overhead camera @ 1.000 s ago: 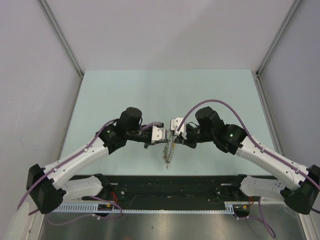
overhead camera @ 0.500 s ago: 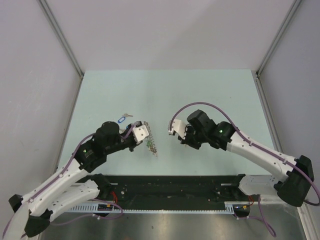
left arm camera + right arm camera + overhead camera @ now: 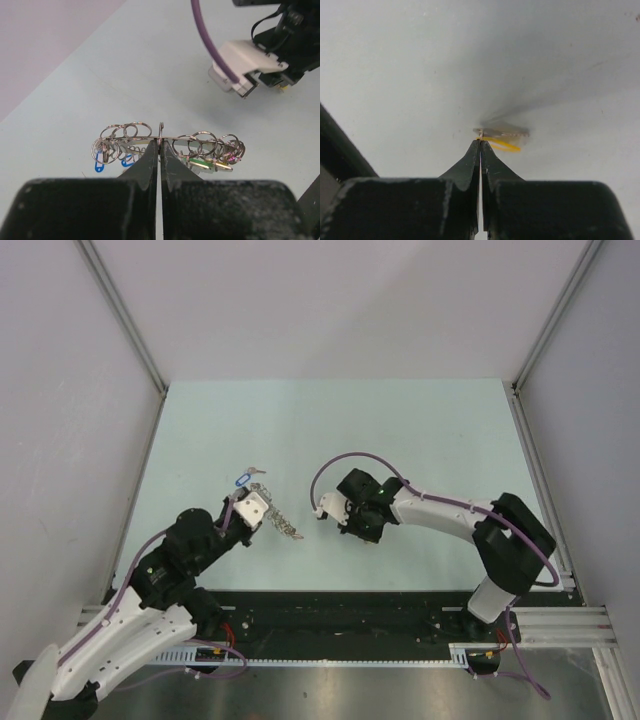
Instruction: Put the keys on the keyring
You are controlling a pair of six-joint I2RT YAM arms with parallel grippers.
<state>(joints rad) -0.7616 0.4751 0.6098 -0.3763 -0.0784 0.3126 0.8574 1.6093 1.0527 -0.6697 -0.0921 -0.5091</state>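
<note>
My left gripper [image 3: 266, 513] [image 3: 160, 146] is shut on the keyring [image 3: 284, 524] [image 3: 200, 142], a metal band hung with many small silver rings and a green and yellow tag [image 3: 206, 164], held well above the table. Blue tags [image 3: 100, 165] show behind its left end; I cannot tell if they hang on it. A loose key with a blue tag [image 3: 243, 479] lies on the table beyond the left gripper. My right gripper [image 3: 324, 512] [image 3: 480, 142] is shut on a small silver key with a yellow tag [image 3: 504, 134], low over the table, to the right of the keyring.
The pale green table [image 3: 400, 430] has grey walls on three sides. The black rail [image 3: 340, 610] with the arm bases runs along the near edge. The right gripper's white housing [image 3: 240, 70] shows in the left wrist view.
Both grippers have drawn apart. The left carried the keyring left and the right arm folded in. The blue-tagged key is now uncovered.
</note>
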